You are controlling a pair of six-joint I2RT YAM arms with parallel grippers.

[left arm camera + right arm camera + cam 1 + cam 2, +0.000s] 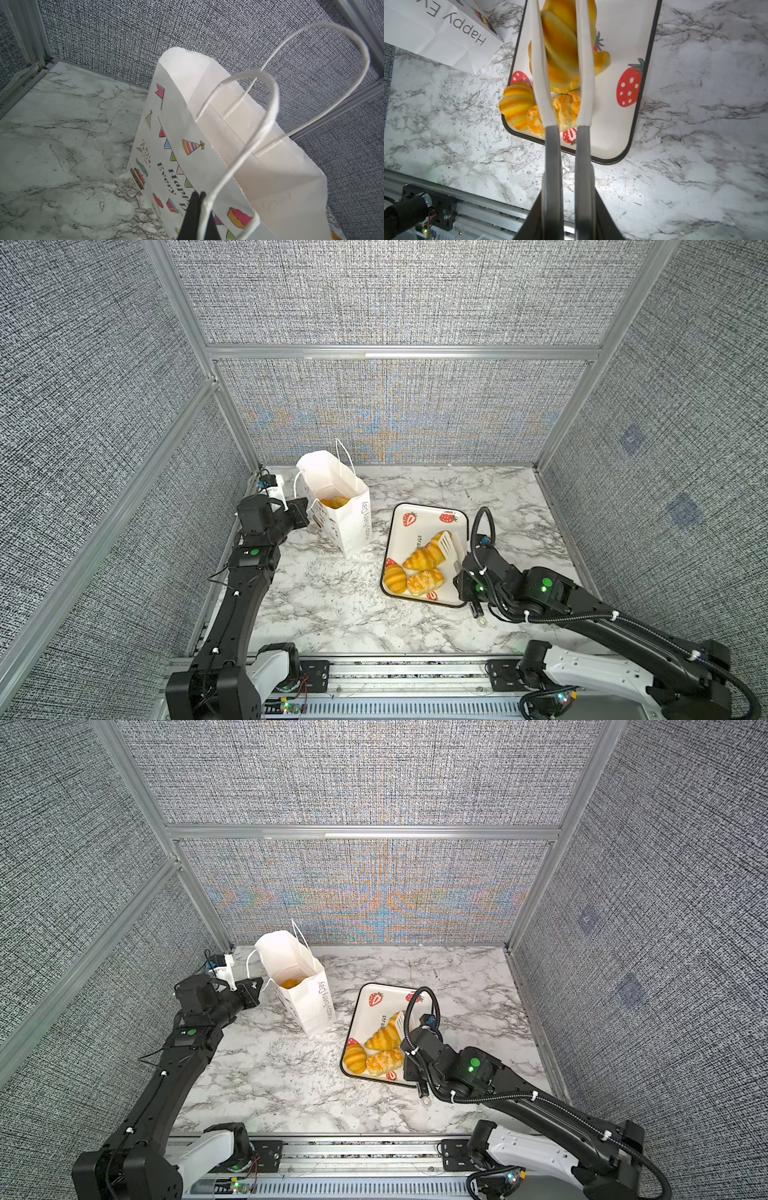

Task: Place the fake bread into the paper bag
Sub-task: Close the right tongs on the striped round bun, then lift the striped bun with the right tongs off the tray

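The paper bag (347,522) (309,1002) (176,145) (436,31) stands open at the back left with fake bread (334,502) (291,982) inside. My left gripper (305,512) (257,990) (197,199) is shut on its near cord handle (245,149). My right gripper (461,568) (409,1052) (568,187) is shut on white tongs (449,545) (400,1021) (583,83). The tong blades clamp a croissant (422,559) (383,1038) (560,45) over the tray. A ridged roll (395,578) (354,1058) (515,106) and a flaky pastry (426,580) (384,1061) (566,106) lie beside it.
The strawberry-printed tray (424,518) (386,998) (612,116) sits right of centre on the marble table (332,614). Grey fabric walls close off the back and both sides. A metal rail (395,672) runs along the front edge.
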